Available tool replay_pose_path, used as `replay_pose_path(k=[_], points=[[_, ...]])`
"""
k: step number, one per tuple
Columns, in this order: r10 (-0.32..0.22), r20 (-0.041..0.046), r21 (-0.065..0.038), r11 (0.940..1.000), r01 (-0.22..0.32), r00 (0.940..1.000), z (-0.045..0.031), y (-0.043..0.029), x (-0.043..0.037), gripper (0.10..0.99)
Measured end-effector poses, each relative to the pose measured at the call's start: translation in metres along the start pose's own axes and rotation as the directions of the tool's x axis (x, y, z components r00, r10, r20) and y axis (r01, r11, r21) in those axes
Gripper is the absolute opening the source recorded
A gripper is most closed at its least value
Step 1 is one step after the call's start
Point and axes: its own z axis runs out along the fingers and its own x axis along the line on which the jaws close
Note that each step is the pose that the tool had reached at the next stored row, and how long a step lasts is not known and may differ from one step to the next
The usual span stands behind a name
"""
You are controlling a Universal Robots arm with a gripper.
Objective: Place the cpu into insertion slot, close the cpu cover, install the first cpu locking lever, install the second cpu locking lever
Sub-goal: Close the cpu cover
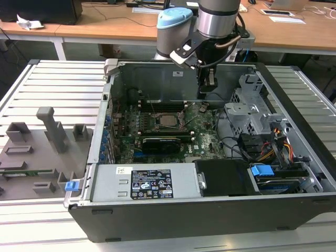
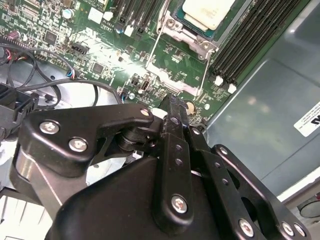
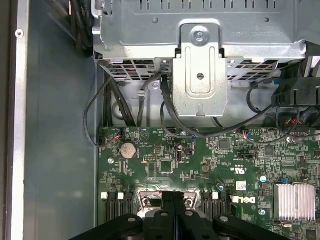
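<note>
Black end effector [image 1: 206, 93], fingers [image 2: 172, 131] pressed together on nothing, above the green motherboard [image 3: 200, 161], near the insertion slot [image 1: 158, 121] with the silver-grey cpu [image 1: 169, 120] seated inside.

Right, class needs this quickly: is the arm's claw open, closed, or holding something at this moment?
Claw: closed, with nothing gripped in it.

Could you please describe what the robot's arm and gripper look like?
The arm is a silver-grey metal tube with a light-blue joint cap. A thin brownish cable loops at its wrist. The gripper is matt black, built of jointed link bars fastened with silver screws, and tapers to a narrow tip.
</note>
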Motion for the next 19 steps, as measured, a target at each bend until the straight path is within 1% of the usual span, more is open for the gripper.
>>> replay_pose_path(k=[5, 7, 11, 19], points=[[-0.010, -0.0002, 0.002, 1.0000, 0.010, 1.0000, 0.0053, 0.0075, -0.0001, 0.106], [-0.014, 0.0004, 0.002, 0.9999, 0.014, 0.9999, 0.0095, 0.0097, -0.0002, 0.106], [-0.017, 0.0004, 0.002, 0.9999, 0.017, 0.9999, 0.0168, 0.0104, -0.0004, 0.106], [-0.017, 0.0005, 0.002, 0.9999, 0.017, 0.9999, 0.0242, 0.0107, -0.0005, 0.106]])
